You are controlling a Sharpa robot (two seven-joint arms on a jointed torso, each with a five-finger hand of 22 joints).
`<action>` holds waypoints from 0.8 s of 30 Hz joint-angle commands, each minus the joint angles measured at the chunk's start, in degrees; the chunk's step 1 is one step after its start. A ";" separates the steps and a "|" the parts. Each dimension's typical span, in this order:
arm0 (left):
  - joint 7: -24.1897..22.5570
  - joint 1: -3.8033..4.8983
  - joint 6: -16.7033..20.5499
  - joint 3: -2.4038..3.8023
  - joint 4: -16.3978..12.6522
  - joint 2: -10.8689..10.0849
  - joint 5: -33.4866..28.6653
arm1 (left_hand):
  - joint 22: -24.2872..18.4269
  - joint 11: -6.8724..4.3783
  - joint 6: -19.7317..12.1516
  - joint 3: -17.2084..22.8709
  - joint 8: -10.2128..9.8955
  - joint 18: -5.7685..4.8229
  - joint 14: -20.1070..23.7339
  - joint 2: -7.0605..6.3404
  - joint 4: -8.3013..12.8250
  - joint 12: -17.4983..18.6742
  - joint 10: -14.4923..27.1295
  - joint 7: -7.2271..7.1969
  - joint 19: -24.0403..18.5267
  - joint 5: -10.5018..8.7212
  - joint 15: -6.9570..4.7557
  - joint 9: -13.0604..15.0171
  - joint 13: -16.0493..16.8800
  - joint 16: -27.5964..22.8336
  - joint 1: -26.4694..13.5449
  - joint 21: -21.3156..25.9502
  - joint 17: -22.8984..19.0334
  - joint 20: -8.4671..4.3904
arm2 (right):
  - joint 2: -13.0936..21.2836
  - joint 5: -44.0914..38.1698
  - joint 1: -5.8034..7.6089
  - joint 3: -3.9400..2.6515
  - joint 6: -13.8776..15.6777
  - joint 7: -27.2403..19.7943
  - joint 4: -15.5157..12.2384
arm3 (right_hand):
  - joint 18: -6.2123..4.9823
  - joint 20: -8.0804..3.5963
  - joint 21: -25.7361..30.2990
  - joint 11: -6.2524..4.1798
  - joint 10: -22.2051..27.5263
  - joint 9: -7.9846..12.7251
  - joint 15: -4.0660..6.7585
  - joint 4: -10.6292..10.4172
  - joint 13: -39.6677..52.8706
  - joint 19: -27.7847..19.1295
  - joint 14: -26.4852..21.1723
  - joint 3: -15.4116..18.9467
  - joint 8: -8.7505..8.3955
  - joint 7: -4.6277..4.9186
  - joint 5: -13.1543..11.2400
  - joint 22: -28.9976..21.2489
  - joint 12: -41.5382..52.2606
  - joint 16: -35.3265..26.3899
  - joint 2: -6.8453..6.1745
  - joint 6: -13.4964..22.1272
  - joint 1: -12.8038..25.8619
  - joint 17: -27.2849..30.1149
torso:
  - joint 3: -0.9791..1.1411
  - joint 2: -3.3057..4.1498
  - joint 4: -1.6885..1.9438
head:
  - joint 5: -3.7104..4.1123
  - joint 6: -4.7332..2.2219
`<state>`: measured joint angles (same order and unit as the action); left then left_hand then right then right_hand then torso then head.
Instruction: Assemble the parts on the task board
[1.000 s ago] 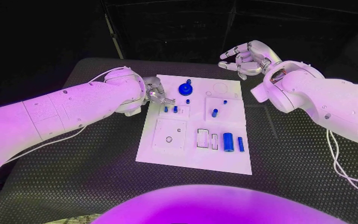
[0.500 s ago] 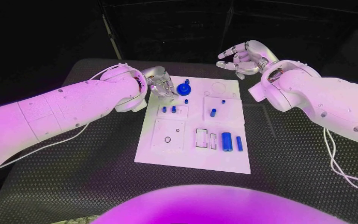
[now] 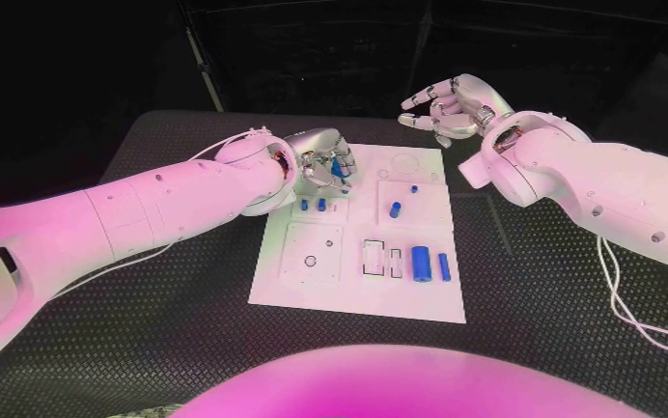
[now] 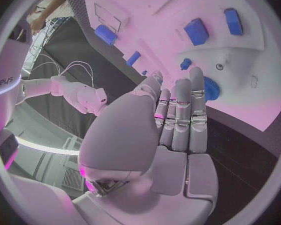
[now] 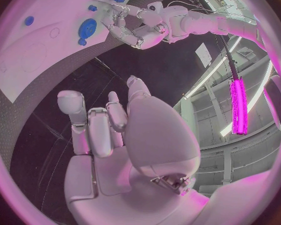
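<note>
Black table (image 3: 167, 331), white task board (image 3: 320, 292) at centre, both hands over its far end.

Left hand (image 3: 323, 158): fingers bent and slightly apart above the board's far left corner, holding nothing. Just beyond its fingertips, a round blue disc part (image 4: 210, 88). Right hand (image 3: 448, 111): raised off the far right corner, fingers apart, empty. Two short blue parts (image 3: 312, 205) stand in the board's left block; a blue cylinder (image 3: 421, 263) and slimmer pin (image 3: 444, 266) lie near its right edge.

**Occluded and unresolved items**

The left hand (image 3: 321, 159) covers the far-left corner of the task board (image 3: 356, 288) and most of the blue disc (image 4: 210, 89). Contact between its fingers and the disc cannot be determined. Board recess markings are too small to identify.
</note>
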<state>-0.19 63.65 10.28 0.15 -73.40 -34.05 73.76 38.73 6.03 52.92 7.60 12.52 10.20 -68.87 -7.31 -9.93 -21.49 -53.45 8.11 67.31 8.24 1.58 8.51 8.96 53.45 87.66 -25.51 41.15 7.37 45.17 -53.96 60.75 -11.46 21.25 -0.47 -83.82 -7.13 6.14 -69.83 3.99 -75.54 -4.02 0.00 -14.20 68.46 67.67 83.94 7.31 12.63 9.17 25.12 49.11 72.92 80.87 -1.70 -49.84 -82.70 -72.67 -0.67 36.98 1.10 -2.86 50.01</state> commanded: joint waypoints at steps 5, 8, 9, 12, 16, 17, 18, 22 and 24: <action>-1.77 0.15 -1.49 -0.40 3.61 2.28 9.68 | 4.13 -0.32 1.66 -0.91 -1.85 0.11 -10.24 -0.19 0.19 1.32 -0.50 -0.10 5.12 0.38 -0.58 -1.57 -2.45 17.32 -0.42 -5.69 16.65 -0.67 | -0.20 0.18 0.09 -0.03 -0.27 -0.61 0.01 | -0.52 -0.27 0.28 0.03 0.01 0.08 0.36 -0.14 0.13 -0.08 2.48 0.05 0.18 -0.09 0.42 0.02 0.04 -0.29 0.02 0.28 0.34 -0.11 | -0.02 0.02 0.03 | 0.13 -0.01; -1.31 0.14 -2.06 -0.54 4.86 3.25 10.73 | 10.69 -0.47 2.23 -0.78 -2.42 -1.03 -12.79 0.10 0.32 1.69 -1.04 -0.32 8.31 0.40 -0.78 -2.05 -3.27 21.48 -0.34 -13.83 21.41 -0.92 | -0.28 0.18 0.09 -0.03 -0.30 -0.63 0.04 | -0.52 -0.27 0.28 0.03 0.00 0.08 0.36 -0.13 0.14 -0.08 2.48 0.05 0.18 -0.09 0.43 0.02 0.05 -0.29 0.04 0.28 0.33 -0.12 | -0.03 0.06 0.03 | 0.19 -0.01; -1.18 0.14 -2.23 -0.57 5.22 3.53 10.96 | 12.26 -0.54 2.43 -0.72 -2.56 -1.30 -13.30 0.17 0.35 1.78 -1.28 -0.37 9.00 0.41 -0.86 -2.17 -3.49 22.30 -0.33 -15.75 22.36 -0.99 | -0.31 0.18 0.09 -0.03 -0.31 -0.64 0.05 | -0.52 -0.27 0.28 0.03 0.00 0.08 0.36 -0.13 0.14 -0.08 2.48 0.05 0.18 -0.09 0.43 0.02 0.05 -0.29 0.04 0.28 0.33 -0.12 | -0.02 0.06 0.01 | 0.20 -0.01; -0.69 0.13 -2.98 -0.61 6.15 4.28 11.49 | 15.67 -0.66 2.97 -0.48 -2.83 -1.91 -14.33 0.29 0.47 2.05 -1.82 -0.51 10.46 0.44 -1.03 -2.41 -4.02 23.82 -0.19 -19.91 24.10 -1.12 | -0.37 0.18 0.09 -0.03 -0.37 -0.64 0.07 | -0.52 -0.27 0.28 0.03 0.00 0.08 0.36 -0.13 0.14 -0.08 2.48 0.05 0.18 -0.09 0.43 0.02 0.05 -0.29 0.04 0.28 0.33 -0.12 | -0.03 0.06 -0.04 | 0.21 -0.01; 0.30 0.13 -4.61 -0.64 6.92 4.90 12.14 | 18.71 -0.87 3.70 -0.21 -3.10 -2.42 -15.18 0.32 0.50 2.46 -2.50 -0.67 11.69 0.43 -1.23 -2.67 -4.62 24.81 -0.25 -23.56 25.08 -1.31 | -0.41 0.18 0.09 -0.03 -0.43 -0.64 0.09 | -0.51 -0.27 0.26 0.03 -0.04 0.07 0.36 -0.13 0.19 -0.05 2.50 0.03 0.20 -0.10 0.47 0.07 0.11 -0.26 0.07 0.26 0.29 -0.17 | 0.02 0.00 -0.02 | 0.26 -0.01; 0.50 0.13 -4.96 -0.64 7.05 5.00 12.31 | 19.04 -0.89 3.80 -0.21 -3.13 -2.47 -15.26 0.30 0.49 2.51 -2.58 -0.69 11.82 0.42 -1.25 -2.70 -4.69 24.88 -0.30 -23.95 25.14 -1.34 | -0.41 0.18 0.09 -0.03 -0.44 -0.64 0.09 | -0.51 -0.27 0.26 0.03 -0.04 0.07 0.36 -0.12 0.20 -0.05 2.50 0.03 0.20 -0.10 0.48 0.07 0.11 -0.26 0.08 0.26 0.28 -0.18 | 0.01 0.00 -0.02 | 0.24 -0.01; 0.70 0.13 -5.37 -0.65 7.20 5.11 12.47 | 19.35 -0.91 3.88 -0.21 -3.16 -2.52 -15.34 0.27 0.48 2.56 -2.66 -0.71 11.94 0.41 -1.28 -2.73 -4.75 24.95 -0.36 -24.32 25.17 -1.36 | -0.41 0.18 0.09 -0.03 -0.45 -0.64 0.09 | -0.51 -0.27 0.26 0.03 -0.04 0.07 0.36 -0.12 0.20 -0.05 2.50 0.03 0.20 -0.10 0.48 0.07 0.11 -0.26 0.08 0.26 0.28 -0.18 | 0.02 0.00 0.00 | 0.27 -0.01; 1.39 0.12 -6.88 -0.66 7.69 5.52 12.86 | 20.79 -1.06 4.36 -0.05 -3.25 -2.78 -15.63 0.38 0.45 2.69 -3.26 -0.87 12.46 0.43 -1.42 -2.83 -4.94 25.18 -0.40 -26.02 25.32 -1.46 | -0.48 0.18 0.09 -0.03 -0.49 -0.65 0.13 | -0.51 -0.27 0.26 0.03 -0.04 0.07 0.36 -0.12 0.20 -0.05 2.50 0.03 0.20 -0.10 0.48 0.07 0.11 -0.26 0.08 0.26 0.28 -0.18 | 0.02 -0.03 0.10 | 0.33 -0.01; 1.58 0.12 -7.42 -0.67 7.86 5.66 12.94 | 21.31 -1.14 4.74 0.13 -3.25 -2.86 -15.76 0.50 0.46 2.76 -3.70 -0.94 12.62 0.44 -1.49 -2.85 -5.01 25.27 -0.34 -26.61 25.34 -1.51 | -0.51 0.18 0.09 -0.03 -0.51 -0.66 0.14 | -0.51 -0.27 0.26 0.03 -0.04 0.07 0.36 -0.12 0.20 -0.05 2.50 0.03 0.20 -0.10 0.48 0.07 0.11 -0.26 0.08 0.26 0.28 -0.18 | 0.03 -0.05 0.10 | 0.26 -0.01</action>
<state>0.28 63.67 5.59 -0.54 -65.65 -28.52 85.22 59.88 4.89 57.23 7.40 9.55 8.39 -83.66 -7.09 -9.36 -18.96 -56.84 7.29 79.48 8.47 0.31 5.74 4.00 78.51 87.44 -51.91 66.43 5.83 44.72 -53.93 60.74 -11.46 21.09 -0.56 -83.61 -7.12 6.14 -69.83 3.99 -75.54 -4.03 0.00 -14.20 68.61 67.67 83.94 7.31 12.63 9.17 25.35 49.12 72.92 80.87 -1.70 -49.84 -82.70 -72.79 -0.66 36.99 1.10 -2.53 50.00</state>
